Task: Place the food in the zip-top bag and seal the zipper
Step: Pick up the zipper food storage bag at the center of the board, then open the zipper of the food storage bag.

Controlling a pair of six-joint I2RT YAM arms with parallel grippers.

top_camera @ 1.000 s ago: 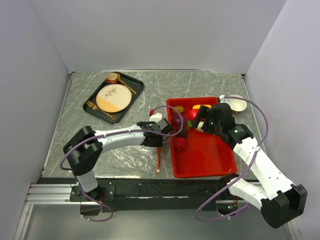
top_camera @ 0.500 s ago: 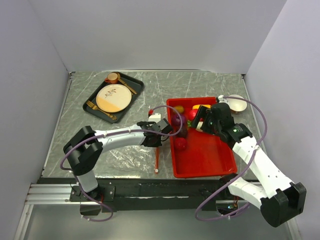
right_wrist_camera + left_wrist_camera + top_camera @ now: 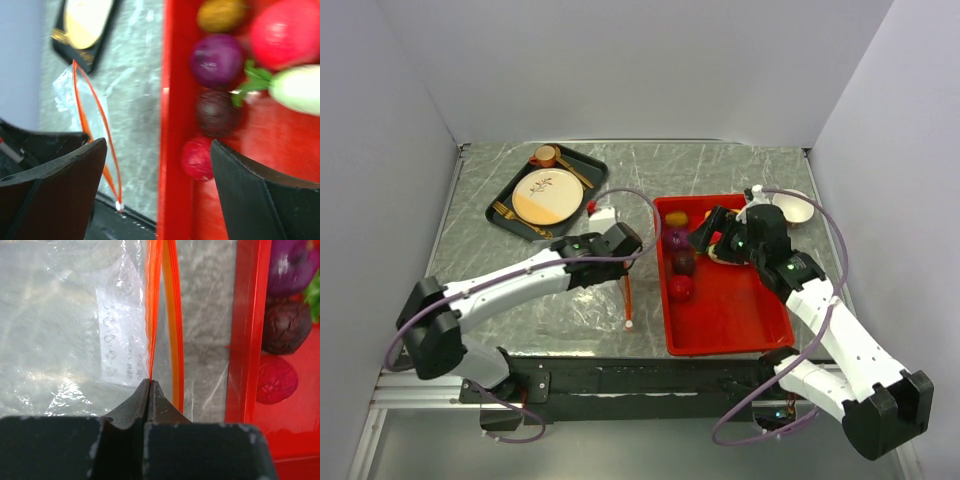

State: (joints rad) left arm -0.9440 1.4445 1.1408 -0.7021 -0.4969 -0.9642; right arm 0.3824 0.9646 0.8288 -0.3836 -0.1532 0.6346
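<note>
Grey marbled table (image 3: pixel 720 165), white walls all round. Left gripper (image 3: pixel 150 385) is clamped tight on the zipper (image 3: pixel 153 300), pinching one orange lip right at its tips; the other lip bows out just right of those tips, so the mouth gapes a bit. The rest of the bag (image 3: pixel 60 330) slopes down from the raised zipper, ahead and left of that gripper, with a white label (image 3: pixel 122 335) showing through just ahead-left of the tips.

The red tray (image 3: pixel 247 340) sits just right of the left gripper; its wall runs alongside the zipper, near but apart.

Right gripper (image 3: pixel 159 146) hangs over that tray with its jaws spread wide, gripping nothing. The food (image 3: pixel 287 32) is all in the tray. The small red piece (image 3: pixel 197 159) is between the fingers, nearer the right one; ahead of it comes the maroon piece (image 3: pixel 216 114), then the purple piece (image 3: pixel 217 60), then the yellowish piece (image 3: pixel 220 14) furthest out. The white piece (image 3: pixel 300 90) with its green tip lies ahead-right. Zipper and bag are off to this gripper's left, and the tab (image 3: pixel 119 205) is just beside its left finger.

Black tray (image 3: pixel 585 185) with a plate (image 3: pixel 548 195) sits well beyond the left gripper; a white bowl (image 3: pixel 798 208) is near the right arm's wrist, outside the red tray.
</note>
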